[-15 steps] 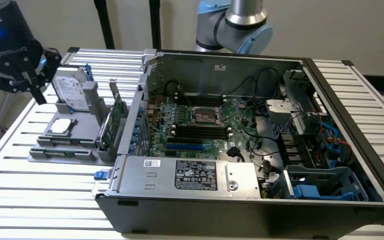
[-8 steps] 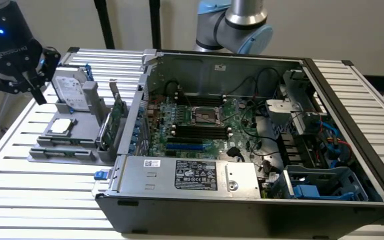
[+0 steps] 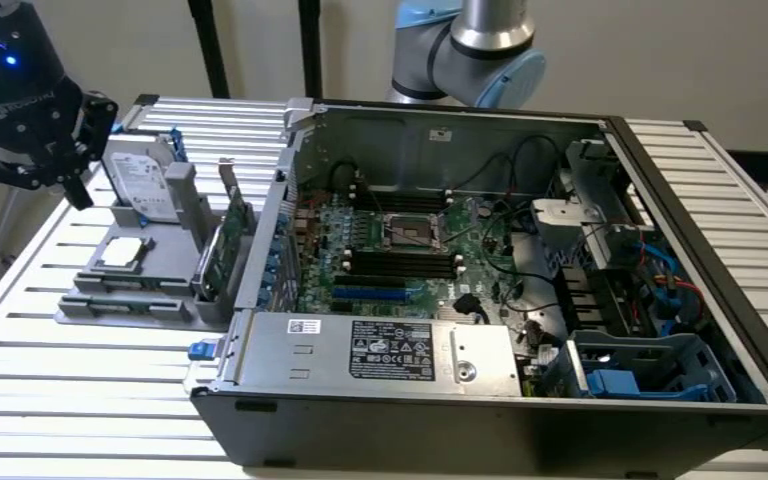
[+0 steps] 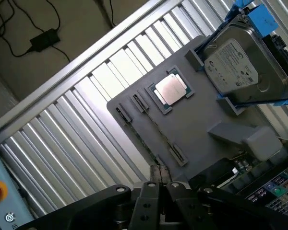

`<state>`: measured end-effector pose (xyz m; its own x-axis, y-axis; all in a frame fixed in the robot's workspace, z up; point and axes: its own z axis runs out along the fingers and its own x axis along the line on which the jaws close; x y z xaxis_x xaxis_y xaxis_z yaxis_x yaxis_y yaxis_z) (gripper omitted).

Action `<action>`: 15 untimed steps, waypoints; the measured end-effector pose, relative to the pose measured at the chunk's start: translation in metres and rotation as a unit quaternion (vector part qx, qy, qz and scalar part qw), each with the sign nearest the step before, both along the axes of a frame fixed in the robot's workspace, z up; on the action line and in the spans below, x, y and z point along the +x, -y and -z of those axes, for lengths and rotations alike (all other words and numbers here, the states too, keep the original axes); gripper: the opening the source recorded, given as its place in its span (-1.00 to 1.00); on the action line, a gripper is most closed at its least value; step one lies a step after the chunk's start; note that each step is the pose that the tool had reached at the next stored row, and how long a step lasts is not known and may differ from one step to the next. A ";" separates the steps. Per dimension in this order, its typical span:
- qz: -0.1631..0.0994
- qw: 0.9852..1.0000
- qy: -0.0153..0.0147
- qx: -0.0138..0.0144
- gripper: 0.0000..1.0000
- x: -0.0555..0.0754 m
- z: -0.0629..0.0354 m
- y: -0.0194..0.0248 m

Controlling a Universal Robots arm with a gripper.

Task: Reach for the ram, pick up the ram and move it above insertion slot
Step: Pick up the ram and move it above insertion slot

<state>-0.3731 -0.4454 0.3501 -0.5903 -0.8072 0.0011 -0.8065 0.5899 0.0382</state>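
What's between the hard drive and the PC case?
A gray holder post and the green expansion card, standing on edge. This shows in the exterior view.

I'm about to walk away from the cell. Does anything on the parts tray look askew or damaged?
Nothing stands out. On the grey tray, the hard drive sits in its holder, the processor lies flat in its recess, and the ram stands on edge between its clips. The gripper hangs above the tray.

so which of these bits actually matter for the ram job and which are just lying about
For the job: ram, gripper, black motherboard slots.
Lying about: hard drive, processor chip, green expansion card.
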 end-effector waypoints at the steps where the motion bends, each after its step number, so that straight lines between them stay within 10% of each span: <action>1: -0.009 1.000 0.000 0.000 -0.79 0.000 0.0000 0.0000; 8: -0.072 0.997 0.000 0.000 -0.79 0.000 0.0005 0.0000; 15: -0.136 0.991 0.000 0.000 -0.79 0.000 0.0022 0.0000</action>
